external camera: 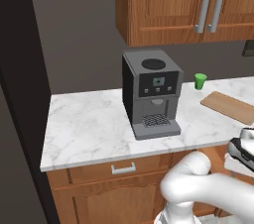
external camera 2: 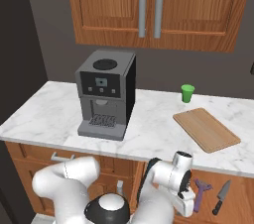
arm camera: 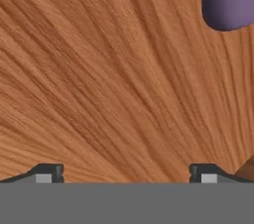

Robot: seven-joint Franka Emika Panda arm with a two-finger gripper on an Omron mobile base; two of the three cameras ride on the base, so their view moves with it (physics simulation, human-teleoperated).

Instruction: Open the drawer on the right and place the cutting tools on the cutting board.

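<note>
Our gripper, fingers spread wide and empty, hangs close above the drawer floor; the purple-handled tool lies just beside it.

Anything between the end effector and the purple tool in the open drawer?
Nothing visible. The end effector is open over bare drawer wood, with the purple tool off to one side of its line. In the right base view the tool lies beside the hand, a knife beyond it.
</note>
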